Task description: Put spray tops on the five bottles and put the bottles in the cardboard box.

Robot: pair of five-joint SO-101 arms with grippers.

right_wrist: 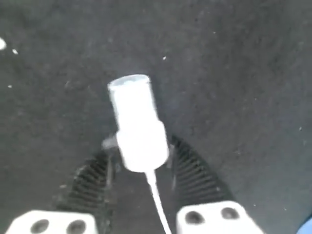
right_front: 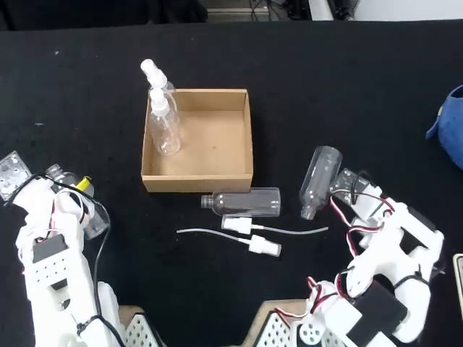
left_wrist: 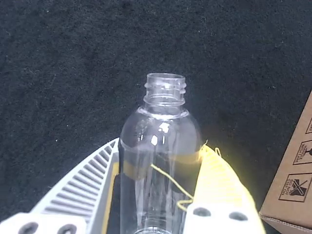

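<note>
On the black table [right_front: 362,72], about centre and a bit toward the far edge: cardboard box [right_front: 217,177], top open. Left arm [right_front: 51,267] at the near-left corner, right arm [right_front: 391,253] at the near-right corner.

Bottles, all clear:
- boxed bottle [right_front: 166,130] lies inside the box along its left wall, spray top on.
- corner bottle [right_front: 160,83] at the box's far-left corner, spray top on and poking past the rim; cannot tell if its base sits inside.
- flat bottle [right_front: 242,202] lies on its side just past the box's near wall, uncapped, neck toward the left edge.
- slanted bottle [right_front: 318,177] lies right of the box, uncapped, neck toward the near edge, just beside the right arm's tip; contact unclear.
- held bottle [left_wrist: 163,122], uncapped, near the table's left edge. Left gripper [left_wrist: 161,146] has its jaws clamped on the body, open neck pointing away from the wrist.

Right gripper [right_wrist: 141,153]: jaws closed on a white gripped spray top [right_wrist: 136,122], tube running back toward the wrist.

Two loose spray tops [right_front: 237,224] [right_front: 264,247] with thin tubes lie between the arms, on the near side of the flat bottle.

Blue object [right_front: 450,130] at the right edge.
</note>
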